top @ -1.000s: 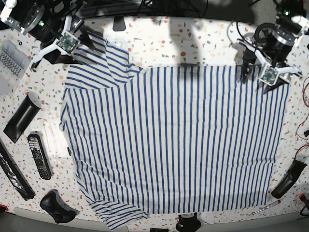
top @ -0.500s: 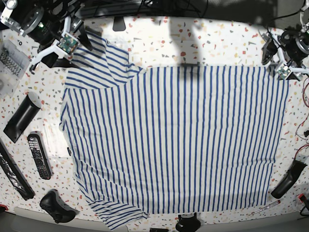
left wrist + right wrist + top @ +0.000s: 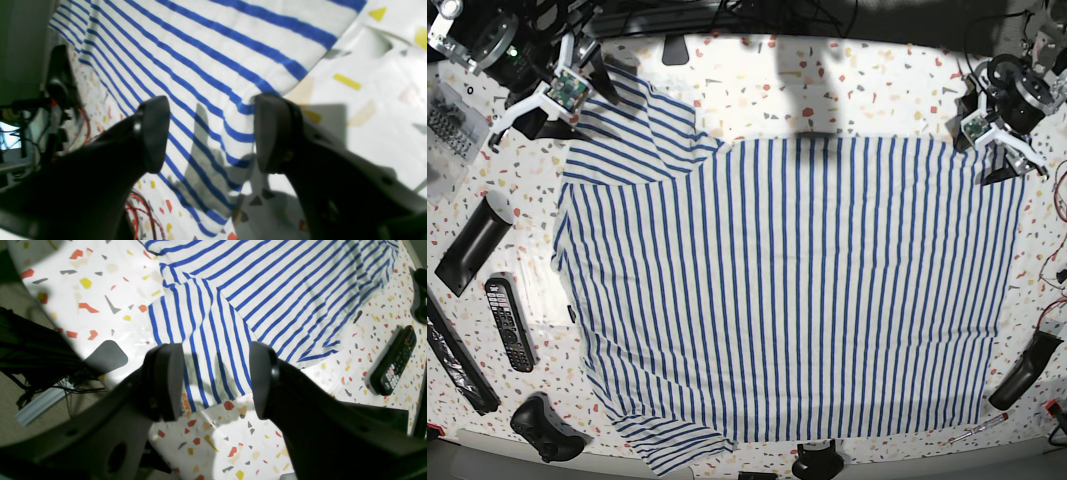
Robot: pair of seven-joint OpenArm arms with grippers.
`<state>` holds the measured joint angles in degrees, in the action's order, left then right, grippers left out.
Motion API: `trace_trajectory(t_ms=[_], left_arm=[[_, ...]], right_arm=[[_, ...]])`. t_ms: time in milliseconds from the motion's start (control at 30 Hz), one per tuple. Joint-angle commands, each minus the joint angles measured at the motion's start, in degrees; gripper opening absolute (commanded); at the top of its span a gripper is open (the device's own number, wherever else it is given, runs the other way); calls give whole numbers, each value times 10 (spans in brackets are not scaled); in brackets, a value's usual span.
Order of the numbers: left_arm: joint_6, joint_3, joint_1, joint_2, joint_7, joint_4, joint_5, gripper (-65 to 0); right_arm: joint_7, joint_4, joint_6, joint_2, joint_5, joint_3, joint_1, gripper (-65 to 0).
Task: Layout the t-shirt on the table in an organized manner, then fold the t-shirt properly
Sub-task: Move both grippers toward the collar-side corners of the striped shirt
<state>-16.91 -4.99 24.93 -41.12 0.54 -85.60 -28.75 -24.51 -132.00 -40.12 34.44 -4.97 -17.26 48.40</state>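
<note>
The white, blue-striped t-shirt lies spread flat over the speckled table, its body reaching right and one sleeve at the top left. My left gripper hovers over the shirt's top right corner. In the left wrist view the left gripper is open and empty, with the shirt's edge below it. My right gripper is at the top left sleeve. In the right wrist view the right gripper is open and empty above the sleeve.
A remote, a black bar-shaped device and a game controller lie left of the shirt. The remote also shows in the right wrist view. A black handle and a screwdriver lie at the lower right. Red wires run by the table's right edge.
My left gripper was above the shirt's top right corner, swung out to the right, and is now back over that corner, lower down. The right arm and the shirt stayed put.
</note>
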Motion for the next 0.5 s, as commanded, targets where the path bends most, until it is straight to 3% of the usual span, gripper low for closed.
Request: trace_trajectory(t_ms=[0, 100, 367, 467], left_arm=[[-17, 0, 7, -10, 115, 15, -43, -332], [-17, 0, 11, -13, 141, 15, -42, -404], [-17, 0, 58, -71, 144, 15, -42, -403], [-17, 0, 64, -73, 130, 15, -42, -403]], right_arm=[[11, -9, 1, 6, -15, -3, 1, -342], [9, -9, 1, 6, -16, -3, 1, -342], [-2, -9, 1, 6, -16, -3, 1, -342], [-2, -9, 1, 6, -16, -3, 1, -342]])
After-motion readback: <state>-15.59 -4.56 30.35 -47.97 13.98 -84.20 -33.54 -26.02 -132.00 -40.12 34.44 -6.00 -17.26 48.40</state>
